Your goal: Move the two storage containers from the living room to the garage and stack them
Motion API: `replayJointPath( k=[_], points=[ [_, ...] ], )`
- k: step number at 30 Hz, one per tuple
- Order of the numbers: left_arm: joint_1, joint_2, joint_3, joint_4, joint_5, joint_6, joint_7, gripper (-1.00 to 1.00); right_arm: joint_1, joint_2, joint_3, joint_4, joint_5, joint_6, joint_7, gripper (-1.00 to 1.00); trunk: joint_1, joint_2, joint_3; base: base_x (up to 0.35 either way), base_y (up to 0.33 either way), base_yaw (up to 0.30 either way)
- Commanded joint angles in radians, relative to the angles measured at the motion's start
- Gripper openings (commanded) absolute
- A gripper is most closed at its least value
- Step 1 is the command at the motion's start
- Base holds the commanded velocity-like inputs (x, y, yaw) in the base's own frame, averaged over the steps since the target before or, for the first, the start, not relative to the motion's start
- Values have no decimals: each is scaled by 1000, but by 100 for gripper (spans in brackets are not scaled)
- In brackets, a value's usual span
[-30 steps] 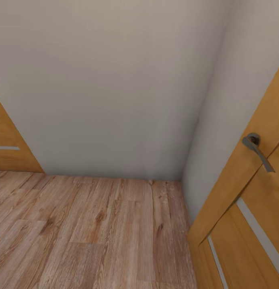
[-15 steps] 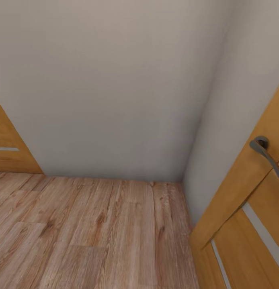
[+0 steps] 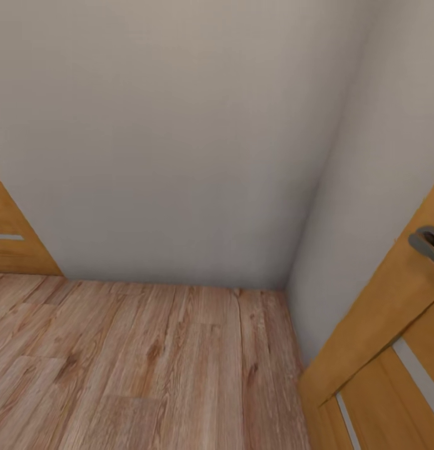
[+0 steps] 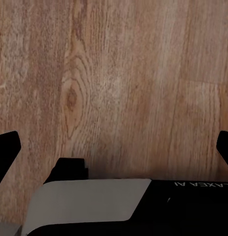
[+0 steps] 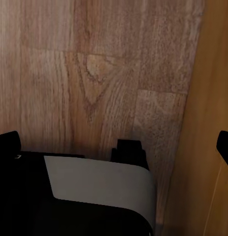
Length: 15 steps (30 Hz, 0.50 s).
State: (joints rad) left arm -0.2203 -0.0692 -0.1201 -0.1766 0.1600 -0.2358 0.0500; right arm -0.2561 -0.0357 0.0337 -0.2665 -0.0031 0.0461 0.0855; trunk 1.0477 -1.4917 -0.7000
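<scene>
Big pale wall (image 3: 179,137) fills the head view, w/ a 2nd wall (image 3: 379,162) making a corner on the right. Light wood plank floor (image 3: 154,362) lies below both end effectors. An orange-brown wood door (image 3: 392,350) w/ a grey handle (image 3: 428,242) stands at the right; another door (image 3: 14,244) edge at the left. Left end effector (image 4: 114,147) is spread wide, holding nothing, just floor past its tips. Right end effector (image 5: 116,142) is wide too, empty, w/ the door (image 5: 207,123) close beside it. The bins aren't near either end effector.
</scene>
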Motion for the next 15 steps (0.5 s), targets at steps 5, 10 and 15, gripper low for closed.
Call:
replayJointPath(
  k=[5,10,15],
  points=[
    [-1,0,-9,0,9,-4,5,100,0,0,3,-2,0,5,2,100,0,0,-1,186,0,0],
    [-1,0,-9,1,9,-3,5,100,0,0,4,-2,0,5,2,100,0,0,-1,183,0,0],
    [-1,0,-9,1,9,-3,5,100,0,0,4,-2,0,5,2,100,0,0,-1,182,0,0]
  ],
)
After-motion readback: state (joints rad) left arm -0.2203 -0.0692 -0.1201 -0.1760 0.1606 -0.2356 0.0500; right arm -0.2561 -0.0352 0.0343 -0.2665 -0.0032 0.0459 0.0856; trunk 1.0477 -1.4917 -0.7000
